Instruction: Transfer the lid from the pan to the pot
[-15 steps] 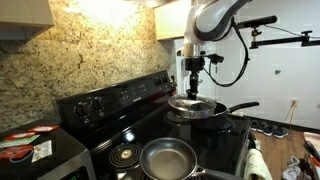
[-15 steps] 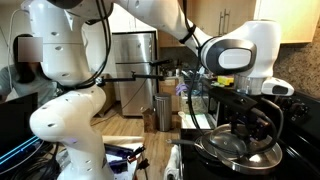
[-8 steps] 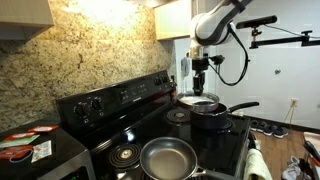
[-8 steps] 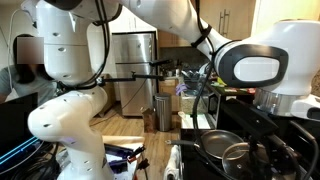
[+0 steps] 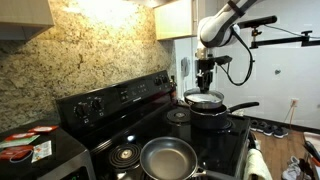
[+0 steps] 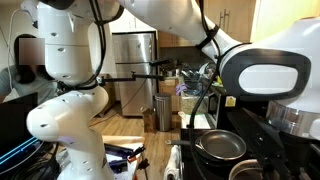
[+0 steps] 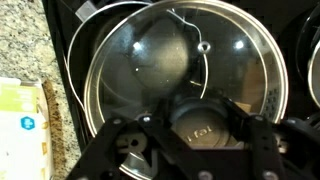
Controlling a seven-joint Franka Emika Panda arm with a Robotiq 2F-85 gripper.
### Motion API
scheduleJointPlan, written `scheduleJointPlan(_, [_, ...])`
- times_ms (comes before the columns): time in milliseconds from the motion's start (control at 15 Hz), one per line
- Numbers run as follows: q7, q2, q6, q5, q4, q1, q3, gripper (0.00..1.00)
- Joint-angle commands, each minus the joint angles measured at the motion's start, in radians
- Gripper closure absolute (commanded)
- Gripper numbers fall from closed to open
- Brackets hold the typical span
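The glass lid (image 5: 204,98) with a metal rim is held above the black pot (image 5: 212,118) on the back burner, off to one side. My gripper (image 5: 205,80) holds it from above. In the wrist view the lid (image 7: 150,60) fills the middle of the frame. The gripper (image 7: 200,118) is shut on the lid's dark central knob. The silver pan (image 5: 168,157) stands empty on the front burner. In an exterior view the open pot (image 6: 220,145) shows below the arm, and the gripper is hidden.
The black glass stove top (image 5: 130,132) has a raised control panel (image 5: 115,100) at the back and a granite wall behind. A counter with red-and-white packets (image 5: 22,150) is beside it. A towel (image 5: 256,160) hangs at the stove front. The white robot base (image 6: 70,110) stands on a table.
The gripper has carried the lid away from the pan side and over the pot, sinking slightly; the lid is still off-centre above the pot.
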Motion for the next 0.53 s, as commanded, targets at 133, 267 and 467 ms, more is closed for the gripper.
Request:
scheduleJointPlan(133, [0.057,0.029,0.068,-0.011,0.0,-0.039,-0.02,0.69])
scheduleJointPlan(267, [0.07,0.044,0.077,-0.014,-0.001,-0.048,-0.028,0.69])
scheduleJointPlan(467, [0.068,0.064,0.114,-0.011,-0.006,-0.058,-0.032,0.69])
